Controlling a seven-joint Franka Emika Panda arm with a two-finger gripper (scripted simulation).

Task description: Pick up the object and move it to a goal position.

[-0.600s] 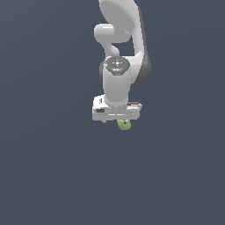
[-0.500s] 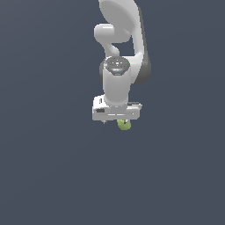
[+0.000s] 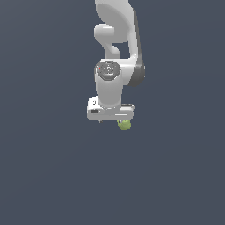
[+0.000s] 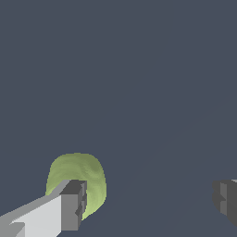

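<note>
White arm [image 3: 115, 52] hangs upright, wrist down, jaws spread wide, holding nothing. Gripper [image 4: 148, 203]: one finger [image 4: 69, 206] overlaps the object [image 4: 81, 178], the other stands well apart. Object: small yellow-green matte lump just beneath the gripper body's right end in the exterior view. Surface [image 3: 176, 167]: plain dark grey.

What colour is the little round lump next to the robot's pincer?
The lump is yellow-green, plain and matte. It shows best in the wrist view.

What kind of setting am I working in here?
Most likely a bare simulated test scene, not a real room: a flat, uniform dark grey ground with no furniture, only the white arm's gripper, fingers spread wide, and a small yellow-green lump beside one fingertip.
</note>
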